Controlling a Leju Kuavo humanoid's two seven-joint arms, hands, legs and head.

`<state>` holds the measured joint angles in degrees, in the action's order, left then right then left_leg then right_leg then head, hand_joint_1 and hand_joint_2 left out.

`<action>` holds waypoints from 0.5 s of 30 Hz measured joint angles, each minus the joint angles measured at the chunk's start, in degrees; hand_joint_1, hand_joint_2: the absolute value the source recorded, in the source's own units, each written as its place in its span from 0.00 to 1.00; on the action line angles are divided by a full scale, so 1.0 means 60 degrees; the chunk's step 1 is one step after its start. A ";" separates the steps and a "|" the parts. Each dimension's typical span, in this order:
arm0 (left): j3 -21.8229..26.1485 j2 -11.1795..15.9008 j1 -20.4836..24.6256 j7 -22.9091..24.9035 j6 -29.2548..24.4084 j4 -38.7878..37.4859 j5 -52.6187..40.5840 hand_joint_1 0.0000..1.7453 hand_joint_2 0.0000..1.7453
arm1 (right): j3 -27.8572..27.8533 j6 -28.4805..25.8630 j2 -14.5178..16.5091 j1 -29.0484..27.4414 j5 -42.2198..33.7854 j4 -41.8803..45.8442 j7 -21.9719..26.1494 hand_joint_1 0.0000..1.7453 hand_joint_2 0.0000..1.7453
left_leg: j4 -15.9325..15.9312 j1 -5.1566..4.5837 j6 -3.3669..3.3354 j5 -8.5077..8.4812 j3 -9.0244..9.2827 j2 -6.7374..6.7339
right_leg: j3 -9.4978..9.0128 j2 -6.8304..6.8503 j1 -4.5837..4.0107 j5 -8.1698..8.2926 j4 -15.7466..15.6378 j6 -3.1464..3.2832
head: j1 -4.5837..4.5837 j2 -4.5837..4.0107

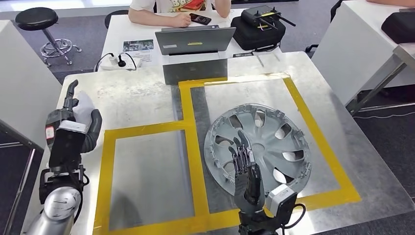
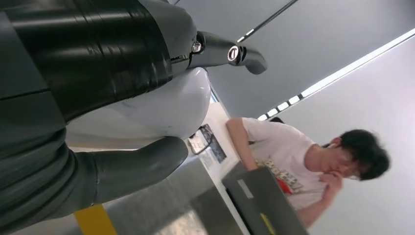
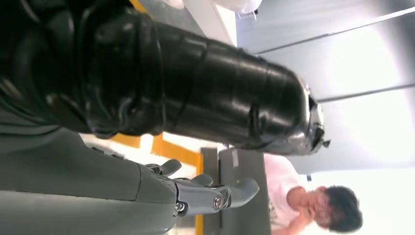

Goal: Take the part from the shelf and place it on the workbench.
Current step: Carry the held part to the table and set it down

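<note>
The round silver plastic hubcap (image 1: 258,145) lay flat just beyond the right hand's (image 1: 244,169) straightened, empty fingers (image 1: 241,152); the left hand (image 1: 73,117) held a whitish part between thumb and fingers.

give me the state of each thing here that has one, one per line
hubcap: lying flat on the workbench, inside the right taped box
left hand: raised, holding a whitish part between thumb and fingers
right hand: raised over the hubcap's near edge, holding nothing
laptop: open
</note>
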<state>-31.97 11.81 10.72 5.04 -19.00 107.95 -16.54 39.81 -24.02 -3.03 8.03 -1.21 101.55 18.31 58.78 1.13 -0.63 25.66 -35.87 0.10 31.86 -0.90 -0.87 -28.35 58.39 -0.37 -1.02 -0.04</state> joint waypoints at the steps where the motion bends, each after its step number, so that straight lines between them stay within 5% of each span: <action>1: 0.0027 0.0020 0.0113 0.0162 0.0076 -0.0061 -0.0147 1.00 1.00 | 0.0010 0.0051 0.0002 0.0036 -0.0020 -0.0012 0.0003 0.00 0.00 | -0.0022 0.0026 -0.0041 0.0011 0.0058 0.0008 | 0.0020 0.0012 0.0000 -0.0054 0.0085 -0.0066 | 0.0024 0.0000; 3: 0.0070 0.0059 0.0379 0.0476 0.0248 -0.0209 -0.0454 1.00 1.00 | 0.0033 0.0163 0.0006 0.0132 -0.0064 -0.0028 0.0011 0.00 0.00 | -0.0053 0.0071 -0.0091 0.0039 0.0183 0.0024 | 0.0396 0.0042 0.0049 -0.0286 0.0731 -0.0199 | 0.0124 0.0000; 6: 0.0049 0.0058 0.0976 0.1213 0.0841 -0.0821 -0.2224 1.00 1.00 | 0.0118 0.0478 0.0055 0.0310 -0.0221 -0.0108 0.0021 0.00 0.00 | -0.0038 0.0050 -0.0139 0.0143 0.0239 0.0048 | 0.1544 0.0068 0.0128 -0.0685 0.2404 -0.0303 | 0.0288 0.0000; 8: -0.0112 -0.0133 0.1590 0.1448 0.1308 -0.1623 -0.3977 1.00 1.00 | 0.0229 0.0682 0.0140 0.0523 -0.0332 -0.0194 0.0021 0.00 0.00 | -0.0011 0.0019 -0.0153 0.0225 0.0295 0.0093 | 0.1851 0.0069 0.0123 -0.0322 0.2377 -0.0254 | 0.0354 0.0000; 10: -0.0392 -0.0556 0.2178 0.1400 0.1524 -0.2493 -0.5029 0.50 0.50 | 0.0342 0.0766 0.0249 0.0754 -0.0386 -0.0268 0.0011 0.00 0.00 | -0.0019 -0.0022 -0.0161 0.0313 0.0426 0.0143 | 0.1545 0.0079 0.0065 0.0518 0.1210 -0.0060 | 0.0414 0.0000; 12: -0.0700 -0.1006 0.2591 0.1360 0.1549 -0.3248 -0.5345 0.00 0.00 | 0.0426 0.0783 0.0332 0.0929 -0.0416 -0.0334 -0.0004 0.00 0.00 | -0.0093 -0.0014 -0.0124 0.0357 0.0523 0.0157 | 0.1194 0.0101 -0.0047 0.0897 0.0264 0.0169 | 0.0428 0.0000; 13: -0.0822 -0.1182 0.2710 0.1352 0.1546 -0.3556 -0.5361 0.00 0.00 | 0.0453 0.0787 0.0360 0.0982 -0.0425 -0.0362 -0.0006 0.00 0.00 | -0.0113 0.0002 -0.0082 0.0349 0.0549 0.0135 | 0.1087 0.0110 -0.0101 0.0895 0.0056 0.0262 | 0.0463 0.0000; 15: -0.0997 -0.1435 0.2860 0.1344 0.1569 -0.4051 -0.5330 0.00 0.00 | 0.0484 0.0790 0.0415 0.1030 -0.0451 -0.0414 -0.0003 0.00 0.00 | -0.0109 0.0008 -0.0019 0.0353 0.0534 0.0071 | 0.0921 0.0079 -0.0105 0.0987 -0.0179 0.0169 | 0.0533 0.0000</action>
<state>-37.95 3.20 27.88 13.10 -9.58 83.64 -48.52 42.72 -19.28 -0.54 14.21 -3.92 99.07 18.29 58.12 1.18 -0.75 27.78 -32.66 0.53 37.39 -0.42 -1.50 -22.43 57.32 0.64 2.18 -0.04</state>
